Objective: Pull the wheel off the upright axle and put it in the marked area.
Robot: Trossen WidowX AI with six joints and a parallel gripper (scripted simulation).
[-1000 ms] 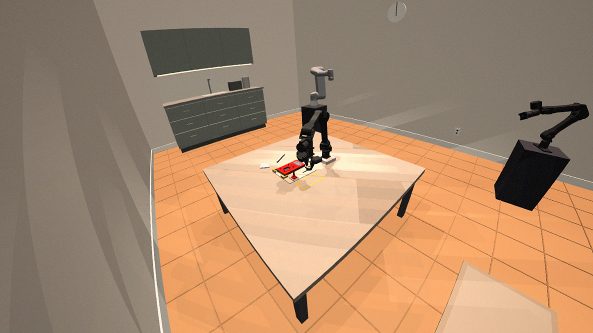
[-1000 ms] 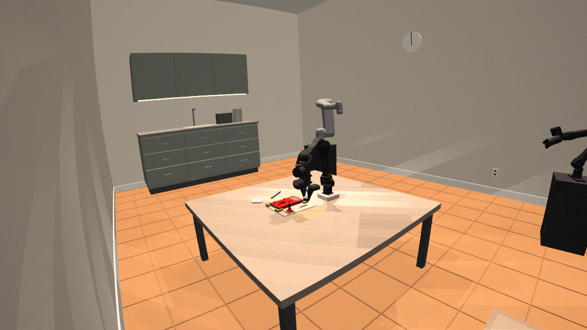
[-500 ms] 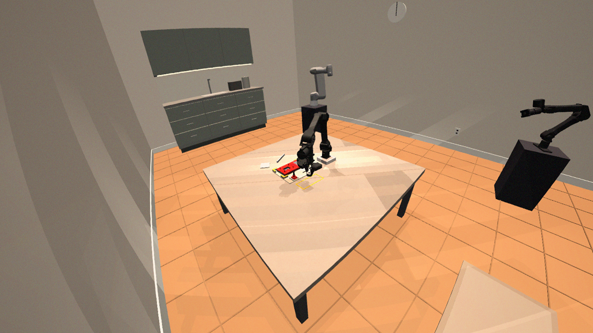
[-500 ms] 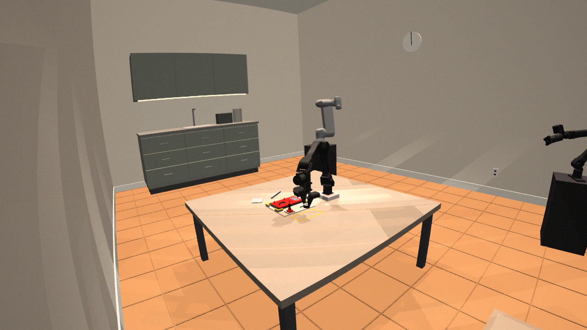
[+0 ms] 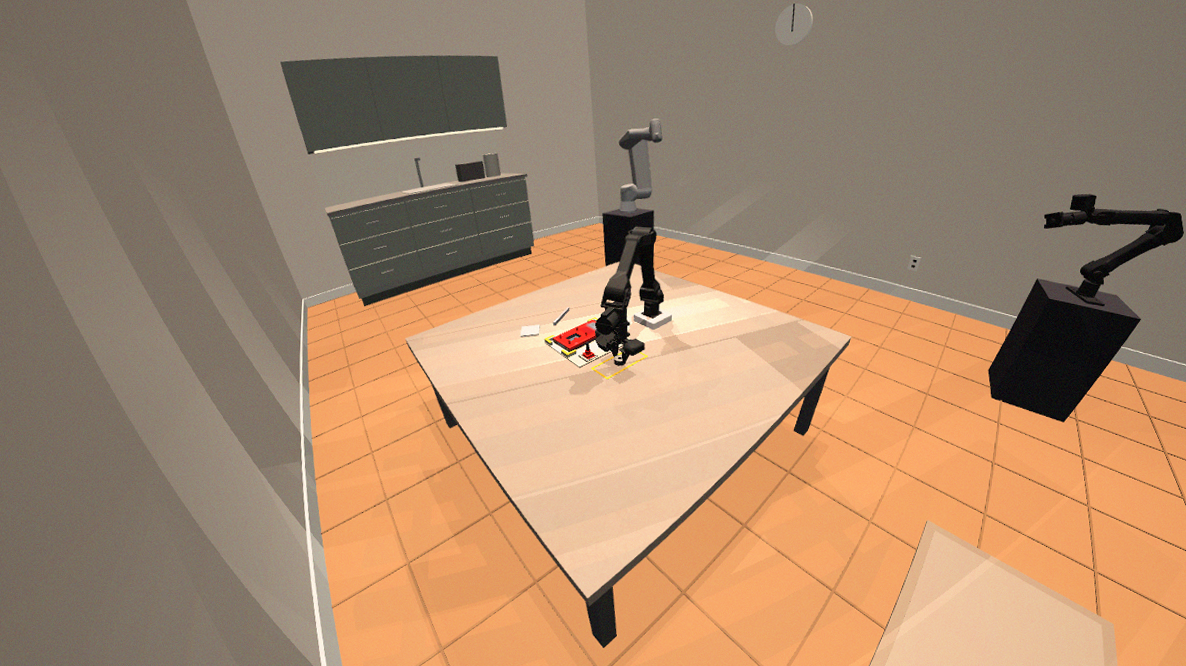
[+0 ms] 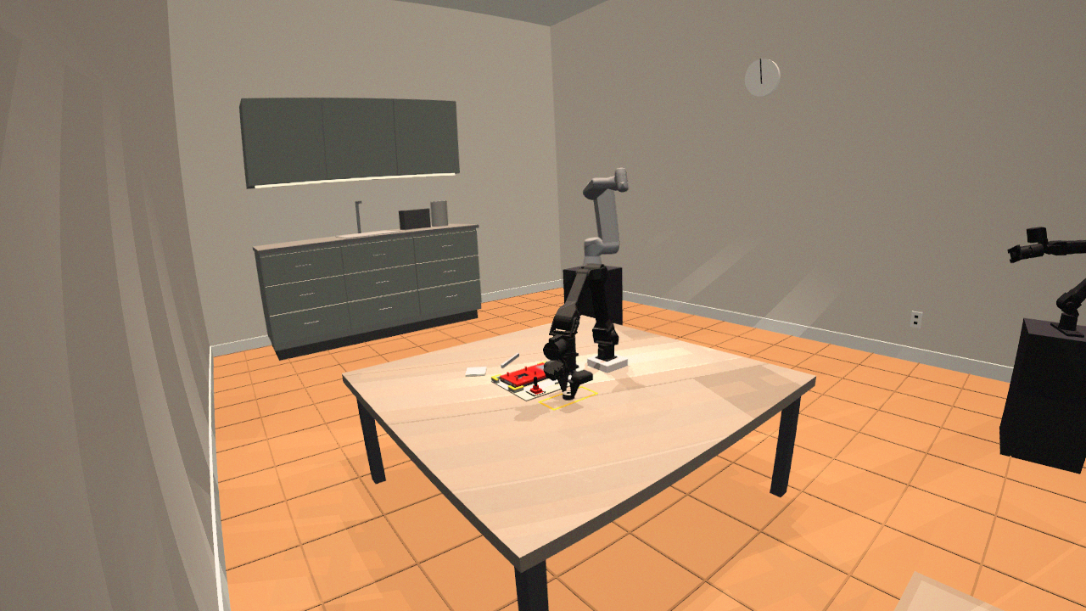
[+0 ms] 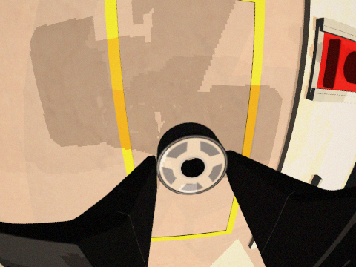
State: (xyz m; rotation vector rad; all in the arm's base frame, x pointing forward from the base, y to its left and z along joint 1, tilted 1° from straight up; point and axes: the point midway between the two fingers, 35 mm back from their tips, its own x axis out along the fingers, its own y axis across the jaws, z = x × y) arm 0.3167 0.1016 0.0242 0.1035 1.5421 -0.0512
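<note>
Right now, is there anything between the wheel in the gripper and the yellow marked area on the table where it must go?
Nothing visible is in the way. The gripper holds the wheel directly over the marked area; only bare table shows inside the yellow outline. The white board lies beside it, outside the line.

Room had plain grey-beige walls and an orange tiled floor (image 6: 759, 494) with a pale baseboard. A grey drawer cabinet (image 6: 368, 284) stood against the far wall under a dark wall cupboard (image 6: 349, 138) lit along its lower edge. Round wall clock (image 6: 761, 76) on the right wall. Light wooden table (image 6: 607, 448) on dark legs stood mid-room.
</note>
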